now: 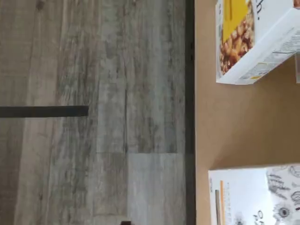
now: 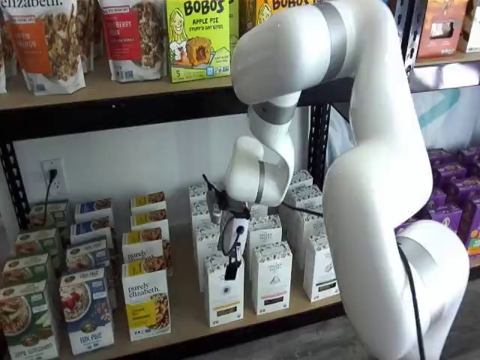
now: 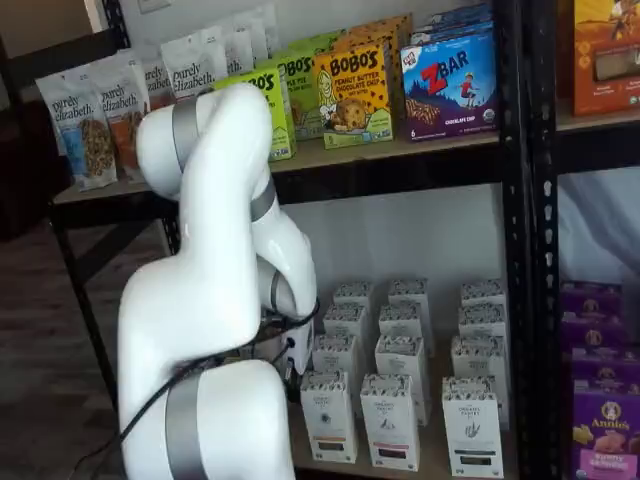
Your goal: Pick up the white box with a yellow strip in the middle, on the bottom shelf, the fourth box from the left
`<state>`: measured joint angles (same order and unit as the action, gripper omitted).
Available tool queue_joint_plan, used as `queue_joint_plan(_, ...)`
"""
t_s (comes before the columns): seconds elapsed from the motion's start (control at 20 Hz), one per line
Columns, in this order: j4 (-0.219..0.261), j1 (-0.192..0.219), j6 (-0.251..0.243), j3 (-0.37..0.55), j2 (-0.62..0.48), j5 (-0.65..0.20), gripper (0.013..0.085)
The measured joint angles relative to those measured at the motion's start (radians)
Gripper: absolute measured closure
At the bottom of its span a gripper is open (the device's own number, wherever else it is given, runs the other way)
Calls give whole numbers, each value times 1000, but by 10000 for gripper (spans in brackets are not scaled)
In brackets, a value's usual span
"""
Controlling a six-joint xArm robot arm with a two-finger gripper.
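The white box (image 2: pixel 223 296) stands in the front row of the bottom shelf (image 2: pixel 184 304), tall and narrow with a speckled top and a thin yellow strip low on its front. It also shows in a shelf view (image 3: pixel 328 418) and in the wrist view (image 1: pixel 255 197), standing upright on the tan board (image 1: pixel 234 122). My gripper (image 2: pixel 232 264) hangs just above and in front of the box's top. Its black fingers show side-on with no plain gap and nothing between them. In the other shelf view the arm hides the gripper.
A purely elizabeth box with a yellow band (image 2: pixel 146 304) (image 1: pixel 251 40) stands right beside the white box. More white cartons (image 2: pixel 271 277) stand on its other side and behind it. Purple boxes (image 2: pixel 450 210) fill the neighbouring rack. The grey plank floor (image 1: pixel 93 117) lies below the shelf edge.
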<state>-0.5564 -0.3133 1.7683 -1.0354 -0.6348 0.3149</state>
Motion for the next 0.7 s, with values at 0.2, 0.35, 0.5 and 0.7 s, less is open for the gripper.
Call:
queue_joint_plan(0.2,-7,15,18,-46,-35,11,130)
queue_joint_plan(0.35,12,26,8,-93,-68,32,130)
queue_joint_plan(0.5,21,28,2,-130,-100,25,130)
queue_joint_plan(0.7,53,37,-20,-175,-138,19,130)
